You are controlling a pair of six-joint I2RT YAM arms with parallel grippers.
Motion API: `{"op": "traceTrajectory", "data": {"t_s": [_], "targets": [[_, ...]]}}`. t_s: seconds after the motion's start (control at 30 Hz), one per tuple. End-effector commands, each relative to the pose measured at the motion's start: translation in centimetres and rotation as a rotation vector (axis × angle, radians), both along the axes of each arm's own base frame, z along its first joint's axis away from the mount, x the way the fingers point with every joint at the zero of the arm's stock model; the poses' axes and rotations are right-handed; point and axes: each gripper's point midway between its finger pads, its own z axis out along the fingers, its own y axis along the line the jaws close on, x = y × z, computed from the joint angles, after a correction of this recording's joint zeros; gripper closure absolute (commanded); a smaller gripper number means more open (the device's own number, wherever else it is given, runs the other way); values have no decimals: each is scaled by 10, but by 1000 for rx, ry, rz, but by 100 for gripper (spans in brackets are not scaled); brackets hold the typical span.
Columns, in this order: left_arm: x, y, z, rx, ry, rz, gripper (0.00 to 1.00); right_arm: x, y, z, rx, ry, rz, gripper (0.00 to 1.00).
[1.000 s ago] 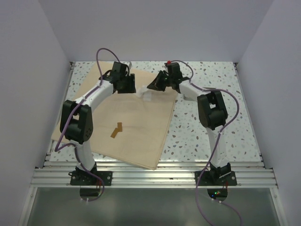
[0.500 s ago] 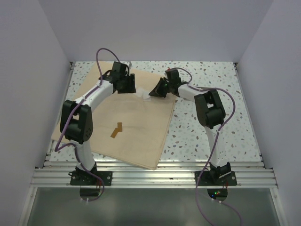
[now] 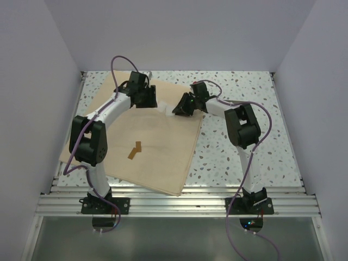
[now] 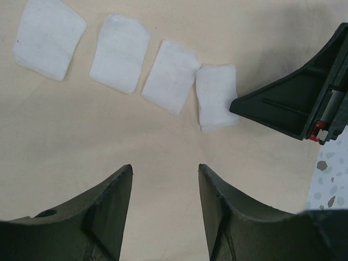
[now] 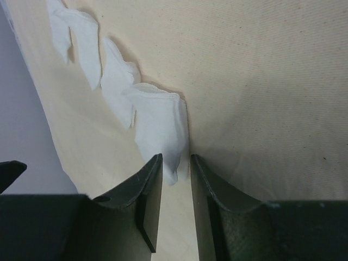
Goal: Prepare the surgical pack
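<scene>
The right claw (image 5: 175, 159) is set narrow, and the near edge of a gauze (image 5: 160, 122) is seen between its tips. Whether that edge is pinched or merely straddled cannot be told, since a slit of sheet (image 5: 261, 81) shows beside it. In the left wrist view one of its fingers (image 4: 293, 103) is met at 2 o'clock, touching the right edge of that gauze, which lies flat on the sheet.

The left claw (image 4: 165, 174) is held moderately wide above bare sheet, with nothing between its jaws. The gauze is found just beyond it at 1 o'clock.

Three other squares (image 4: 119, 53) are laid beside the gauze in a row that runs off toward 10 o'clock, close together but not overlapping.

In the top view both claws are placed at the 12 o'clock end of the sheet, which is spread over the table (image 3: 244, 141). A small brown strip (image 3: 134, 150) is seen nearer 6 o'clock; what it is cannot be made out.

The gauze stage is judged nearly done: four pieces are down. No steel instruments are seen, so those, and any folding of the sheet, are judged to be left.
</scene>
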Motion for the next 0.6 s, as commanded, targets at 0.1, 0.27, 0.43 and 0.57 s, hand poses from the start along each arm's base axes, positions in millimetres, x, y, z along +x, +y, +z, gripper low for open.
{"op": "traceTrajectory", "data": {"t_s": [0.1,0.27,0.43,0.57], "targets": [[1,2,4,-25,-2,2,44,-4,-3,23,-44,-40,48,67],[0,2,4,-27,-3,1,44,-8,-2,13,-44,-11,50,66],[-1,2,5,-25,-2,0,44,-8,-1,1,-55,13,47,64],[-1,3,2,-24,2,2,44,-7,9,-11,-45,25,51,64]]}}
